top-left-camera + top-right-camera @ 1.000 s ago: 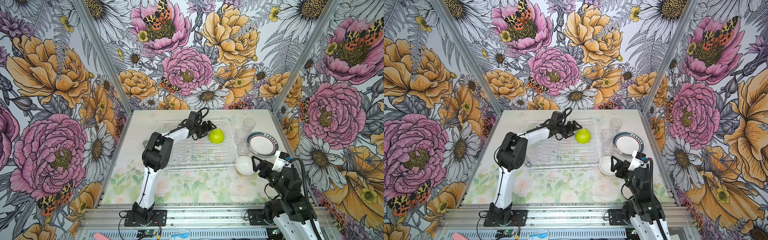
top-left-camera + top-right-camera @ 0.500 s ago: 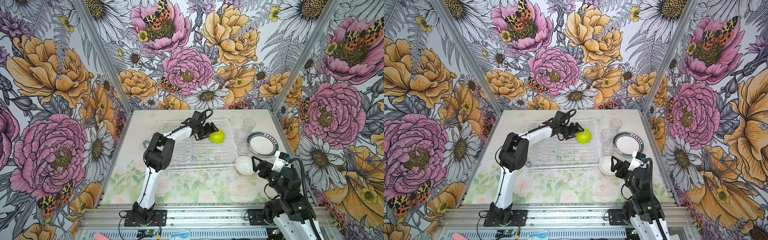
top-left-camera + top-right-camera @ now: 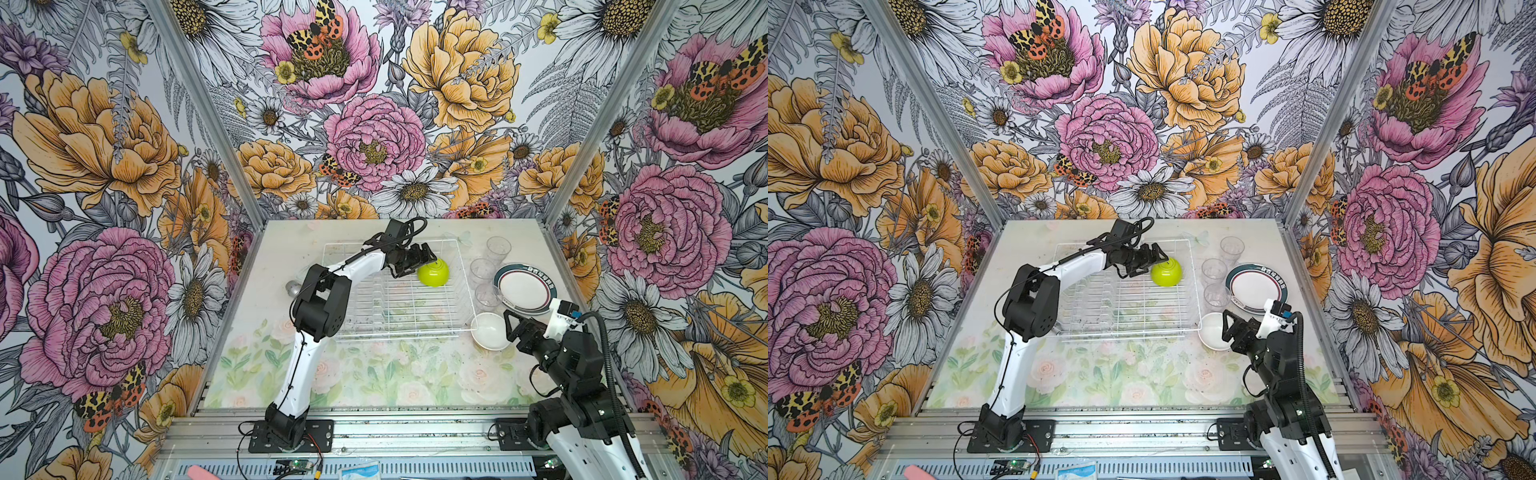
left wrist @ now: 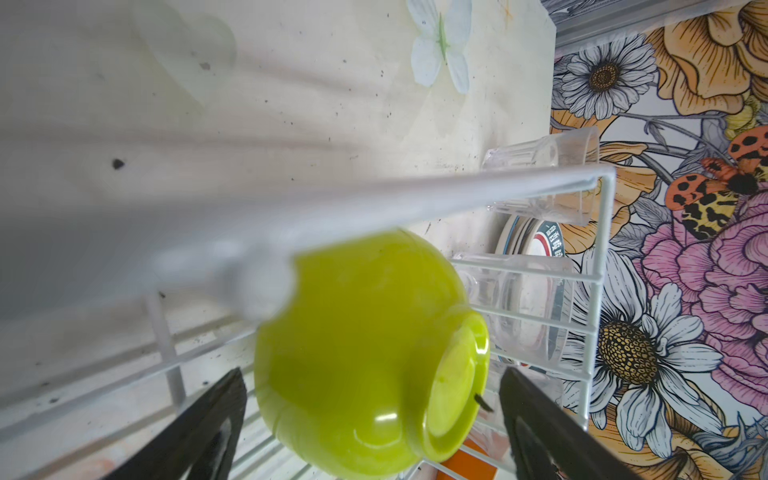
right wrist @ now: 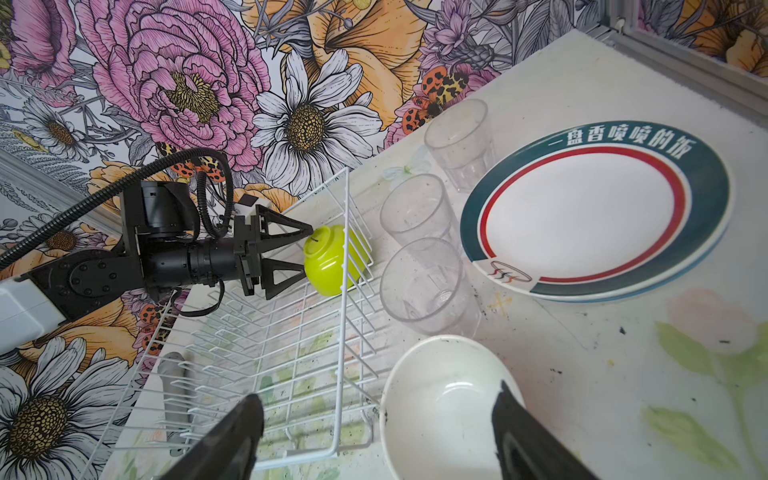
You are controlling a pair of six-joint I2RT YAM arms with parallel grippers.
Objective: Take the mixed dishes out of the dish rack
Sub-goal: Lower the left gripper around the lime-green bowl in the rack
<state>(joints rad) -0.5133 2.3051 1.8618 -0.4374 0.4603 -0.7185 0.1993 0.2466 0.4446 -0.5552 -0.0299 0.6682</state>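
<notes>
**Lime-green bowl upside down in the rack's far right corner, left jaws spread around its foot**

The lime-green bowl [image 3: 433, 272] is a small, glossy, round thing with a raised foot ring. It sits inside the white wire dish rack [image 3: 415, 307], tucked against the right end wall near the far corner. It sits upside down, somewhat tilted. In the right wrist view its foot ring [image 5: 318, 243] faces mostly up and its mouth is turned down toward the rack floor, so the inside can't be seen. Being round it has no real long side. The line from foot to mouth runs steeply from top to bottom.

The left gripper's jaws are spread wide. In the left wrist view one black finger [image 4: 199, 428] stands on each side of the bowl, with a sliver of gap on both sides, so nothing is gripped.

The right gripper [image 3: 510, 330] is spread wide too and holds nothing. It hovers at a bowl with a white inside [image 3: 490, 330], which stands on the table [image 3: 374, 374] just outside the rack's near right corner. Whether it touches that bowl is hard to tell.

Right of the rack stand three clear tumblers [image 3: 482, 270] and a stack of dark-rimmed plates [image 3: 525, 289]. A grey metal cylinder [image 3: 293, 287] sits off the rack's left side.
</notes>
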